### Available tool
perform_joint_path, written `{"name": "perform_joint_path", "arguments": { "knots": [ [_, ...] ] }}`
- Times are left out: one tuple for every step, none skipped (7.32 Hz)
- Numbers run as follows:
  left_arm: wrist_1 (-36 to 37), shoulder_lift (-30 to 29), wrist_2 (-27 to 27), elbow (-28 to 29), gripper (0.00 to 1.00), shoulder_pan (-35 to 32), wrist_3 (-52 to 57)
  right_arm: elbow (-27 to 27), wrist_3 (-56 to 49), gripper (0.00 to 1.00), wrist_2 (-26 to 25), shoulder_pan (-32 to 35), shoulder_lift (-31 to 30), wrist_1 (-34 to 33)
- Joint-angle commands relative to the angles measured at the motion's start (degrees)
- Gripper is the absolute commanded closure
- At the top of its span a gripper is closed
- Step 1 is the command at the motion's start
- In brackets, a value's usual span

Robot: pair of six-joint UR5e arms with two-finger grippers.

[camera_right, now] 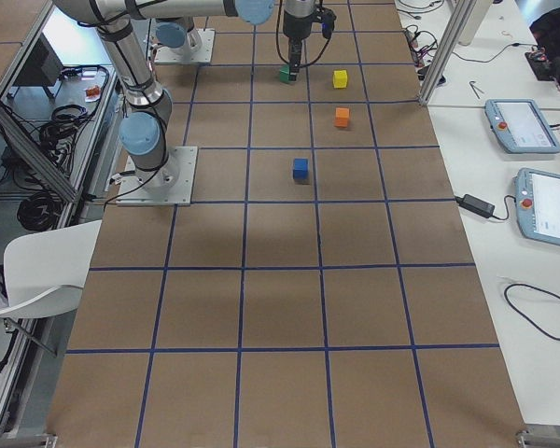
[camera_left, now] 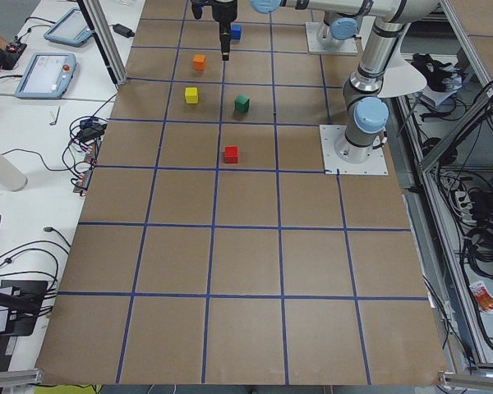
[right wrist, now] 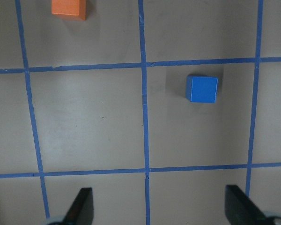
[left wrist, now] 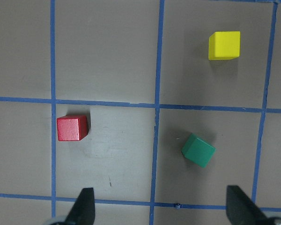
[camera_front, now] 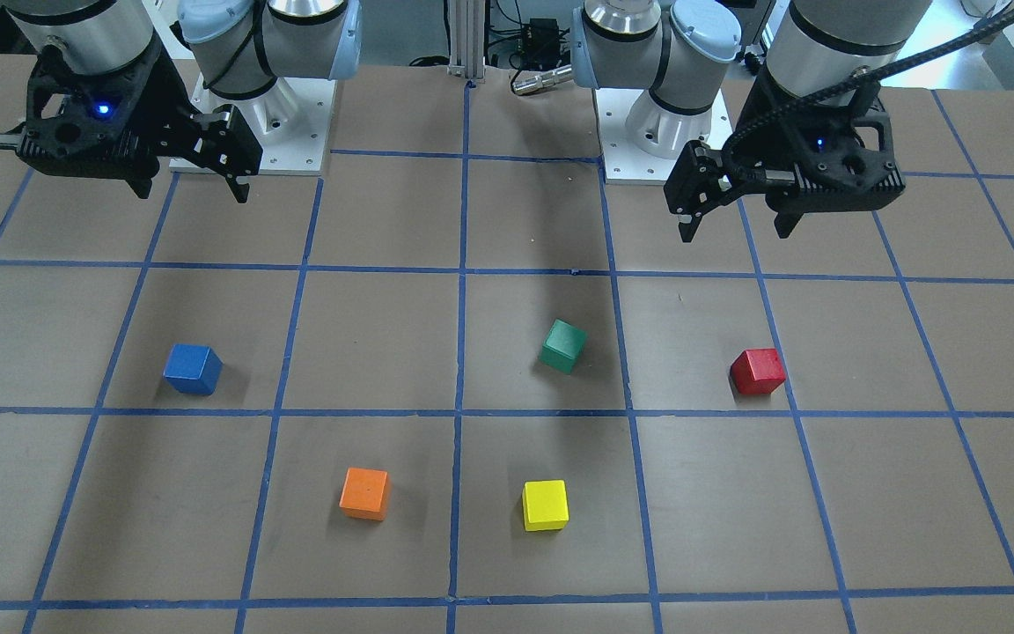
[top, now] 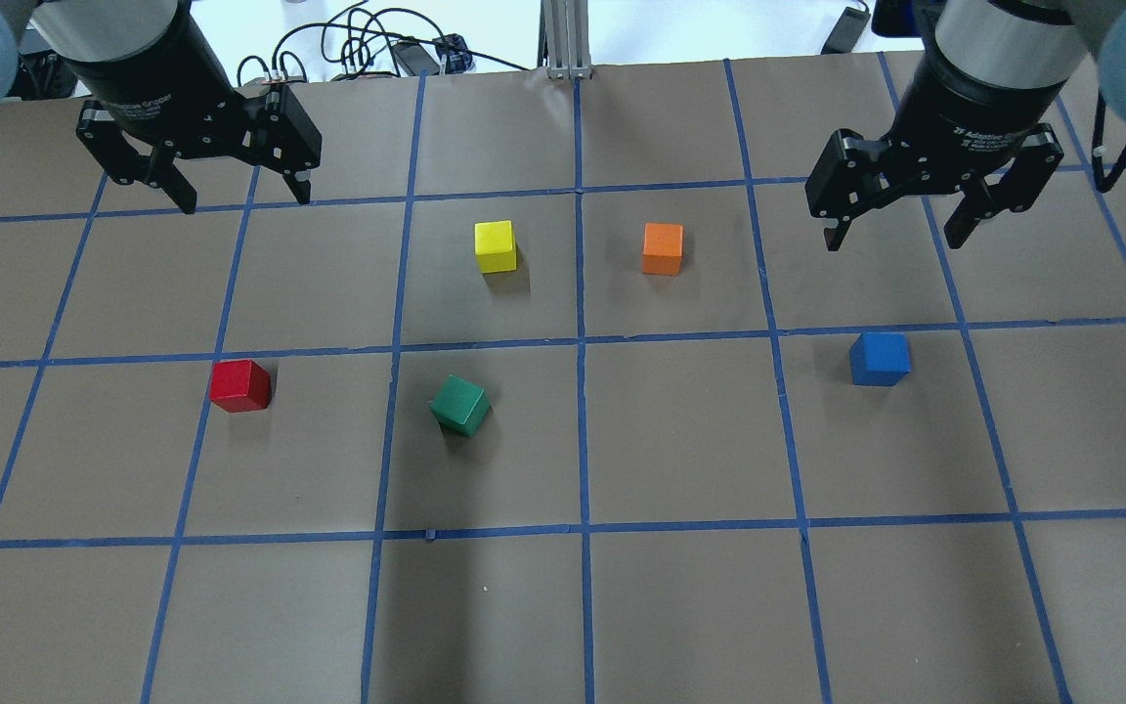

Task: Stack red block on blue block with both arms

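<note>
The red block [top: 240, 384] lies on the brown table on my left side; it also shows in the front view [camera_front: 758, 371] and the left wrist view [left wrist: 72, 128]. My left gripper [top: 245, 200] hangs open and empty above the table, beyond the red block and apart from it. The blue block [top: 880, 358] lies on my right side, also in the front view [camera_front: 193, 368] and the right wrist view [right wrist: 202, 88]. My right gripper [top: 893, 242] hangs open and empty above the table, beyond the blue block.
A green cube [top: 461, 405], a yellow cube [top: 495, 245] and an orange cube [top: 663, 248] lie between the two blocks. The table has a blue tape grid. The white arm base plates [camera_front: 296, 141] stand at the robot's edge.
</note>
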Motion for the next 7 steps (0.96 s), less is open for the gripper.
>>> {"name": "perform_joint_path", "arguments": {
  "knots": [
    [-0.28, 0.43, 0.12, -0.62, 0.00, -0.13, 0.08, 0.04, 0.01, 0.00, 0.02, 0.03, 0.00, 0.00],
    [-0.19, 0.52, 0.12, -0.72, 0.00, -0.13, 0.08, 0.04, 0.01, 0.00, 0.19, -0.06, 0.00, 0.00],
    [-0.28, 0.52, 0.12, -0.80, 0.00, -0.13, 0.08, 0.04, 0.01, 0.00, 0.02, -0.06, 0.00, -0.09],
    [-0.37, 0.52, 0.20, -0.89, 0.00, -0.21, 0.08, 0.04, -0.08, 0.00, 0.10, -0.06, 0.00, -0.09],
    [-0.37, 0.87, 0.21, -1.41, 0.00, -0.22, 0.08, 0.04, -0.08, 0.00, 0.19, 0.03, 0.00, -0.09],
    [-0.37, 1.57, 0.29, -2.46, 0.00, -0.30, 0.08, 0.04, -0.08, 0.00, 0.02, 0.03, 0.09, -0.09],
    [-0.02, 1.66, 0.29, -2.47, 0.00, -0.30, 0.08, 0.04, -0.17, 0.00, 0.02, -0.06, 0.18, -0.35]
  ]
}}
